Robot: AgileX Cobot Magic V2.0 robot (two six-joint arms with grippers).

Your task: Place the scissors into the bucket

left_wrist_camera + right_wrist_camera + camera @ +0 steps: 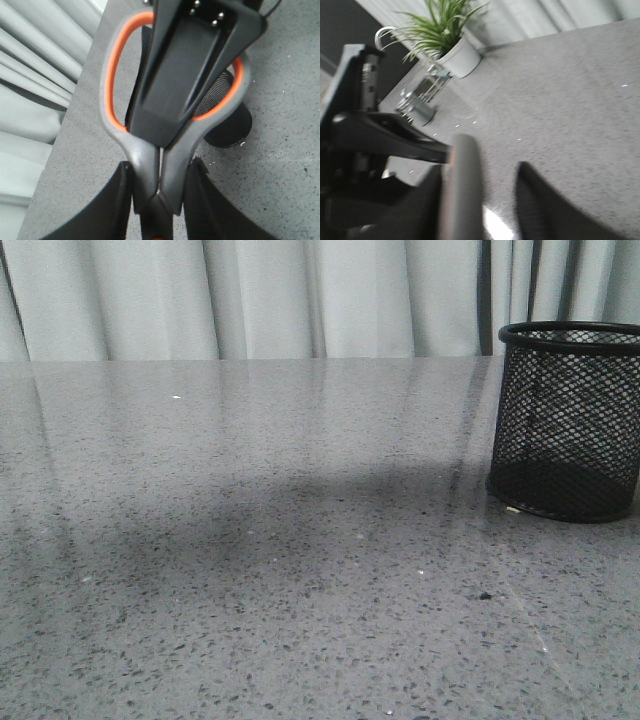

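While the front view shows no arm at all, the left wrist view has the scissors (pixel 150 165) gripped at the neck, just below the handle loops, between the two dark fingers (pixel 107 210) of the left end effector (pixel 159 200), which is clamped narrowly on them. Their long axis runs straight away from that wrist camera: the grey, orange-lined loops spread out at the far end, and the blade end is hidden down between the fingers. A black part of the other arm (pixel 192 60) crosses in front of the loops, so whether it touches them cannot be told. Beyond the loops, partly hidden, stands the bucket (pixel 225 107), upright on the grey speckled worktop (pixel 280 165).

On the right wrist view, a blurred grey rounded bar (pixel 462 190) lies against one finger of the right end effector (pixel 487 200), with an open gap to the other finger (pixel 545 205); whether it is held cannot be told.

From the front, the bucket (pixel 570 420) stands at the right edge of the picture on the worktop (pixel 250 560). Wide bare surface stretches to its left and in front of it. At the far edge hang pale curtains (pixel 300 295). A potted plant (pixel 450 40) sits at the distant worktop edge in the right wrist view.
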